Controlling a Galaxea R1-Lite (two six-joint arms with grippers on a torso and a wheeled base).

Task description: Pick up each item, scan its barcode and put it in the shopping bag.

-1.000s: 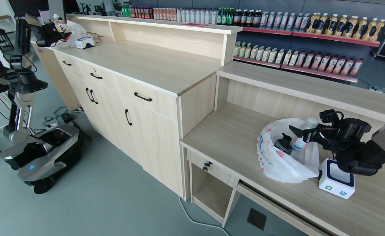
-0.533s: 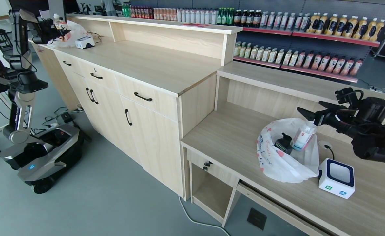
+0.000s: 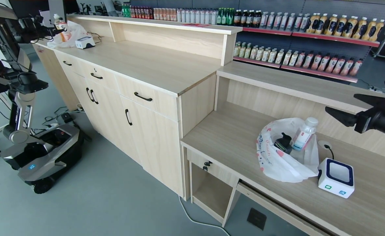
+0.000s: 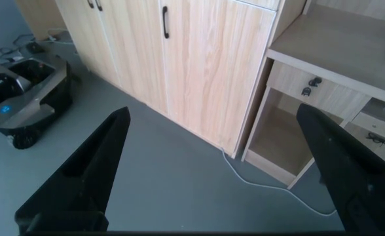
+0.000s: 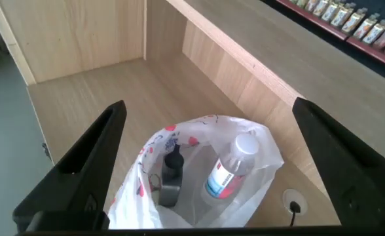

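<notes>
Sitting about midway back on the worktop, the scanner (image 3: 336, 177) has the shopping bag (image 3: 274, 164) just beside it, on its left. Both items look bagged: a black item (image 3: 283, 143) and a bottle (image 3: 304, 133), neck tilted up toward the back wall. Higher, back and to the right hangs the right gripper (image 3: 340, 102), jaws spread and empty, the nearer arm. The left gripper (image 4: 212, 110) gapes over the floor.

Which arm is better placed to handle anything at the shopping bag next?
Right, probably. The right tool, open, hovers above the desk close to the shopping bag and scanner; the left tool, also open, is over the floor, away from it.
</notes>
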